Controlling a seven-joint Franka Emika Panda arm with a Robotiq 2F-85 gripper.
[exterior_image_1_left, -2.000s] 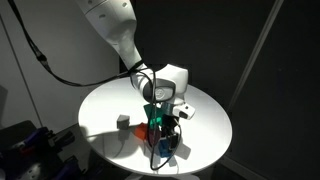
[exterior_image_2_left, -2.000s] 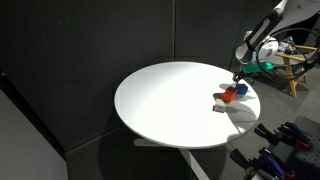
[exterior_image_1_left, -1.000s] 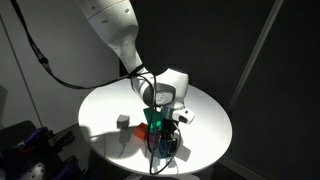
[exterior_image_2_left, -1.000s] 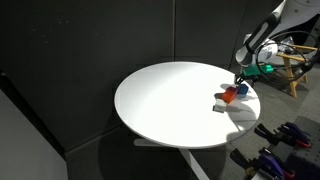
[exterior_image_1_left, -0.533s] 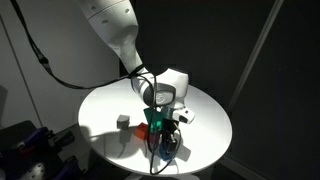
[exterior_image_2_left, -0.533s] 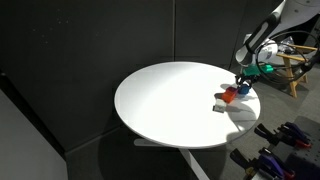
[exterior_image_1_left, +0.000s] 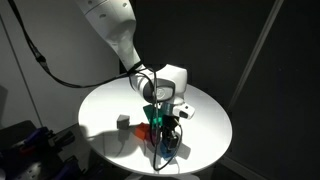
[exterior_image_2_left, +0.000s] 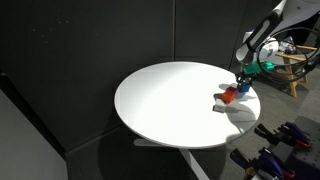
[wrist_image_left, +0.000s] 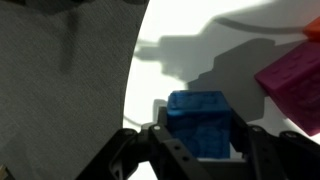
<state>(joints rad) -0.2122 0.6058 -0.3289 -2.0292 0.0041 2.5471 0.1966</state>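
In the wrist view a blue block (wrist_image_left: 200, 120) sits between the two dark fingers of my gripper (wrist_image_left: 200, 135), and both jaws press its sides. The gripper is shut on it, low over the round white table (wrist_image_left: 180, 50). A magenta block (wrist_image_left: 295, 75) lies just right of it. In both exterior views the gripper (exterior_image_1_left: 165, 128) (exterior_image_2_left: 243, 80) points down at the small cluster of blocks. A red block (exterior_image_2_left: 229, 96) lies beside the blue block (exterior_image_2_left: 241, 88). A small grey cube (exterior_image_1_left: 122, 121) stands apart from the gripper.
The blocks lie close to the rim of the table (exterior_image_2_left: 160, 100) (exterior_image_1_left: 100, 100). Dark curtains surround the scene. A wooden frame (exterior_image_2_left: 297, 62) stands beyond the table and dark gear (exterior_image_2_left: 285, 150) lies beside the table.
The jaws have closed on the blue block. The arm has hardly moved, and the other blocks lie where they were.
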